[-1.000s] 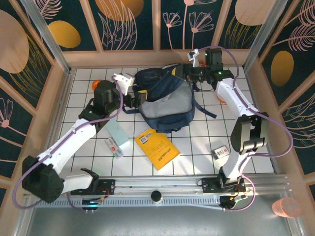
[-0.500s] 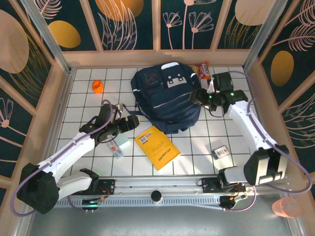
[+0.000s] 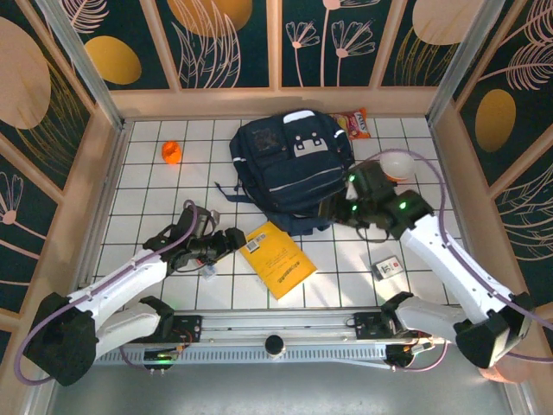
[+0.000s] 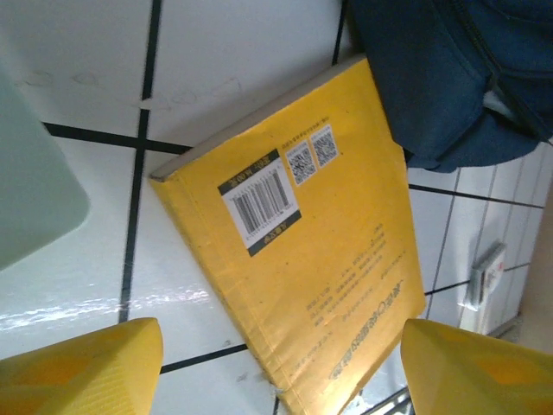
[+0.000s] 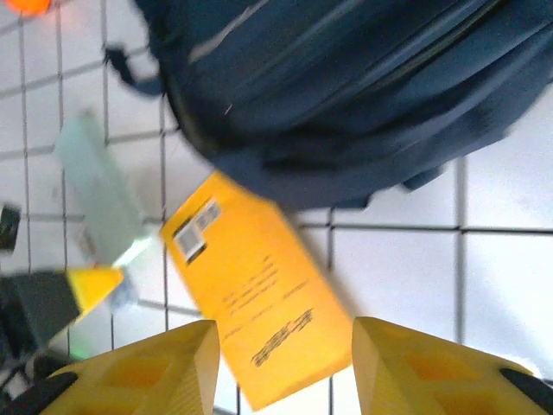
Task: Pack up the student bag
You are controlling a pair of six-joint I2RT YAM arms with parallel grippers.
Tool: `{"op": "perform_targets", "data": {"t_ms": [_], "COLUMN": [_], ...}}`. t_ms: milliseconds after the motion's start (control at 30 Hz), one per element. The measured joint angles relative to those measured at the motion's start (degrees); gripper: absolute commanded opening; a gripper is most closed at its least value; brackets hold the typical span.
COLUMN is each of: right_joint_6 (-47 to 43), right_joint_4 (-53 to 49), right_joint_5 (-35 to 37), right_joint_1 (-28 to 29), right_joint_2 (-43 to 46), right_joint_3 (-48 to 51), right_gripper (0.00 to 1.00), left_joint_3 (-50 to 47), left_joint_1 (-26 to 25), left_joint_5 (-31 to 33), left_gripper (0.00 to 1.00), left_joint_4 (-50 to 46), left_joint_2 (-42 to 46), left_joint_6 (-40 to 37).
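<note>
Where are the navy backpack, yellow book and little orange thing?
Navy-blue fabric backpack point(image 3: 289, 173): top view, front panel.
Yellow paperback book point(image 3: 276, 261): top view, cover's middle.
Small orange object point(image 3: 172, 152): top view, its middle.

I can't make out a single word from here. The yellow book point(image 4: 294, 259) near the bench's front edge carries a white barcode label point(image 4: 257, 206) framed in black, its digits too fine to read. Two small QR codes point(image 4: 300, 162) sit beside it, above lines of dark small print point(image 4: 359, 294) that blur. The snack packet point(image 3: 356, 123) at the far edge shows print I can't resolve, as does the white patch point(image 3: 304, 143) on the student bag point(image 3: 285, 177).
</note>
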State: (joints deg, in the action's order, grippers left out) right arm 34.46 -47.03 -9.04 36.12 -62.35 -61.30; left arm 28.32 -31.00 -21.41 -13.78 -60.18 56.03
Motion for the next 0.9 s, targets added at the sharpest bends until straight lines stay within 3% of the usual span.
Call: {"op": "perform_targets", "data": {"t_ms": [133,267,467,667,900], "right_joint_6": [4.35,6.64,7.04,5.88,2.51], "right_joint_4": [5.27,10.99,16.35,20.28,25.86], "right_joint_5": [-0.02,-0.48,0.87,1.99,-2.78], "right_joint_1": [13.35,19.76,20.04,16.81,15.63], "right_joint_2": [-2.82,-9.84,-15.89,-19.47,-24.72], "right_joint_3": [7.54,12.52,15.89,17.9,17.27], "right_gripper": [0.41,0.39,0.4,0.4,0.23], "left_joint_3": [-1.73,-3.63,-4.55,-4.55,-4.52], "left_joint_1": [-0.48,-0.94,-1.18,-1.27,-1.29], "left_joint_5": [-3.08,-5.62,-8.41,-9.86,-11.54], "left_gripper": [0.72,0.71,0.71,0.71,0.71], "left_joint_4": [2.71,5.44,10.69,14.62,17.97], "left_joint_2": [-2.29,-4.5,-9.99,-14.47,-16.39], "left_joint_6": [0.5,0.9,1.29,1.27,1.33]}}
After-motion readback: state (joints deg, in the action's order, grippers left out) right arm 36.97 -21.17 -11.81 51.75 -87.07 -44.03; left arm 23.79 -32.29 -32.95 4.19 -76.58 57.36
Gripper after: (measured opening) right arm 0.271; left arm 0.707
